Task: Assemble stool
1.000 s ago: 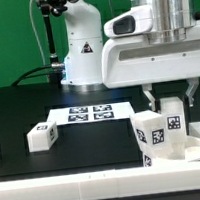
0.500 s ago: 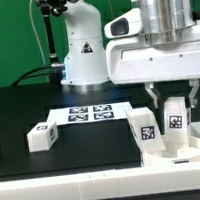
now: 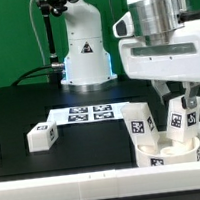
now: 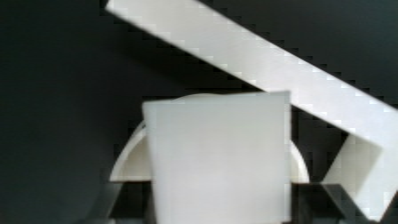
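end effector (image 3: pixel 179 106) clamps a leg (image 3: pixel 179 121); seat (image 3: pixel 157 155) seemingly beneath, half hidden

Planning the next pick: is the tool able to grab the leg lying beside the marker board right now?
Probably not yet: the tool is shut on a second leg over the seat, so it is occupied. Otherwise the lying leg sits in the open, nothing over it.

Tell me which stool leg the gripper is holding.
The tilted leg at the exterior view's far right, in the gripper at the seat; the upright leg beside it and the lying leg are ungripped.
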